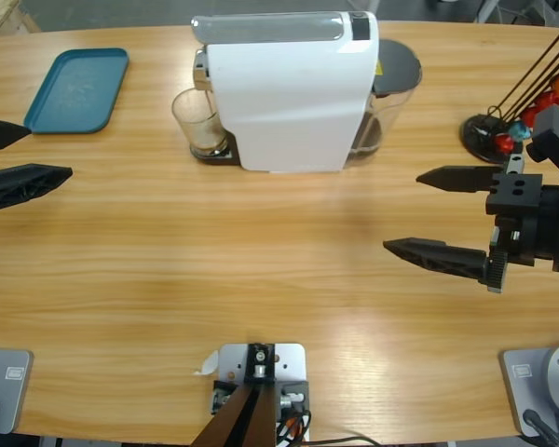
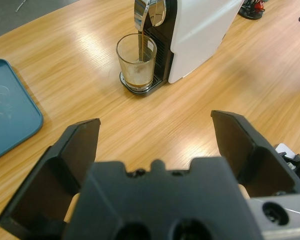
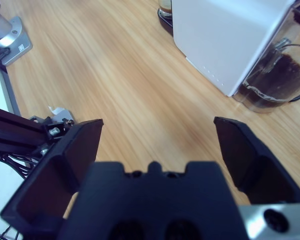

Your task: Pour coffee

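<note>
Light wooden table (image 1: 261, 279) fills the scene, long and glossy, and dead centre at its far side stands the white boxy coffee machine (image 1: 289, 93) with a silver top bar. At its 9 o'clock a small clear glass tumbler (image 1: 197, 123) sits on the machine's drip tray under the spout. The left wrist view gives what the high view only hints at: a thin dark stream runs from the chrome spout into the glass, and the coffee (image 2: 137, 79) lies shallow at the bottom, tan on top. The right wrist view shows the machine's other end instead, a clear round tank (image 3: 272, 80) with dark contents, touching the white body. Over at 10 o'clock from the machine lies a teal rectangular plastic tray (image 1: 74, 88). At 3 o'clock, near the table's edge, a black round stand with thin rods carries red and orange capsules (image 1: 526, 112).

Now the arms. The left gripper (image 1: 9, 158) comes in high from the left edge, jaws spread wide, holding nothing, aimed toward the glass but well apart from it. The right gripper (image 1: 438, 212) reaches in from the right edge, tilted downward over bare wood, jaws likewise spread wide and holding nothing, near the capsule stand. No readable writing shows on the machine.
</note>
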